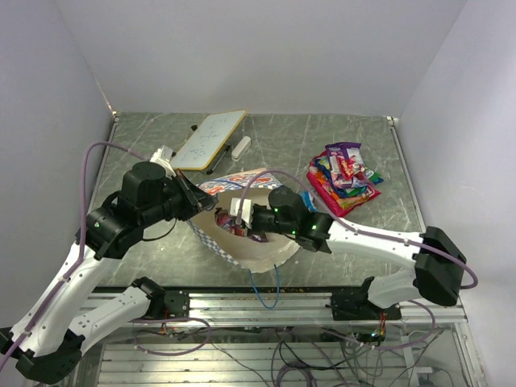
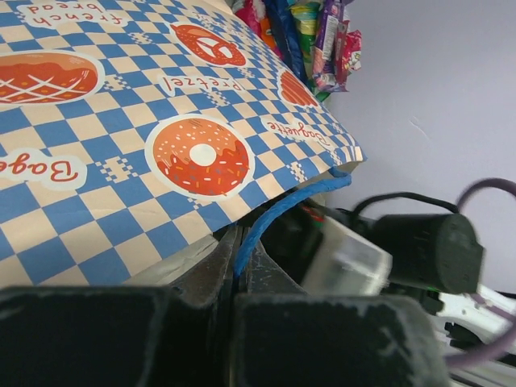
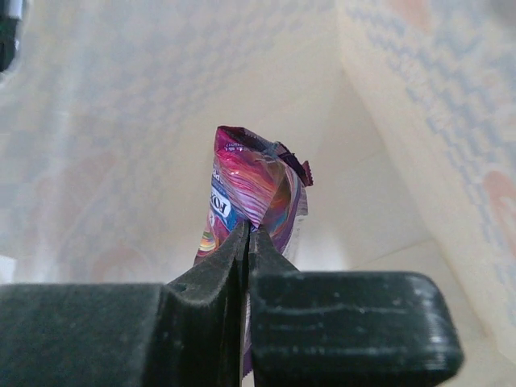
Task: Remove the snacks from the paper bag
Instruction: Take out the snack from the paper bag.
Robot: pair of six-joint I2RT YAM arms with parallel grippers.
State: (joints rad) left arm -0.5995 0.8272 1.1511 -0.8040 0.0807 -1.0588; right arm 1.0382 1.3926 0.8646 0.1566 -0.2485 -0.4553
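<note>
The paper bag [image 1: 246,246] lies on its side at the table's middle, its mouth facing the arms. My left gripper [image 2: 239,260] is shut on the bag's blue string handle [image 2: 284,208], just under the checkered band [image 2: 161,145]; in the top view it [image 1: 201,203] sits at the bag's left rim. My right gripper [image 3: 247,231] is inside the bag, shut on a purple-pink snack packet [image 3: 256,189] that stands up between cream paper walls [image 3: 121,121]. In the top view the right gripper [image 1: 242,218] reaches into the bag's mouth. A pile of snacks [image 1: 343,173] lies on the table to the right.
A white board [image 1: 208,139] with a wooden edge lies at the back, with a small white eraser [image 1: 240,146] beside it. Walls close in on three sides. Cables hang over the near metal rail [image 1: 266,298].
</note>
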